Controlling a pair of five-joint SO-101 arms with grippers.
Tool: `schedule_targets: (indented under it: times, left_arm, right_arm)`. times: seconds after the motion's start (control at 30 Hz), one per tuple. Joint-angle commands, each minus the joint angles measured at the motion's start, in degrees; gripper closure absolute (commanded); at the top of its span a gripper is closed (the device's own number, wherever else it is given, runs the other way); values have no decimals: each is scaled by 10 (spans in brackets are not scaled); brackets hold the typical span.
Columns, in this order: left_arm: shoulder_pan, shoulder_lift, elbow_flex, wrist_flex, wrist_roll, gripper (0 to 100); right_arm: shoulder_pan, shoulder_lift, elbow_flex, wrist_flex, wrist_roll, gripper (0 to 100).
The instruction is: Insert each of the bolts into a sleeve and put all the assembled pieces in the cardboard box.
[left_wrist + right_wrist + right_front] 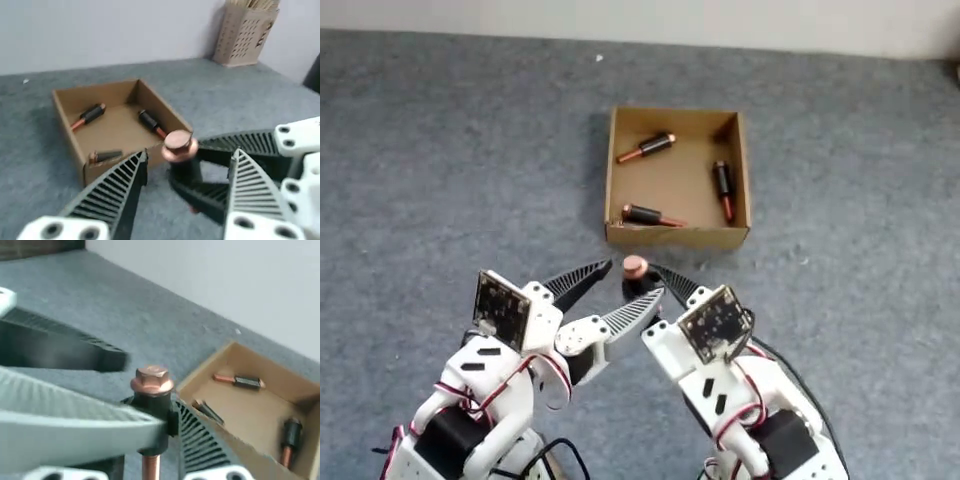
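Copper head uppermost, the bolt sits in its black sleeve, with the shank protruding below. Note that the right gripper is clamped on the sleeve and holds the piece upright; this grip leaves head and shank free. Observe the left gripper: its jaws are spread wide, one on each side of the held piece, and appear to touch neither part. Judge insertion complete for this piece. It hangs just beside the near wall of the cardboard box, where three assembled pieces lie. Expect a short carry over that wall; clear the left gripper first.
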Motion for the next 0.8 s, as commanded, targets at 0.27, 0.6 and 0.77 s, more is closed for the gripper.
schedule_targets:
  times: [0.27,0.6,0.77]
  left_arm:
    - [-155,4,-51,123,-11,726]
    - [-296,4,84,33,-11,979]
    - [-305,4,170,-28,-11,994]
  right_arm:
    - [121,-12,72,-12,0,993]
    - [153,-11,73,-12,0,993]
    - [165,-11,72,-12,-32,993]
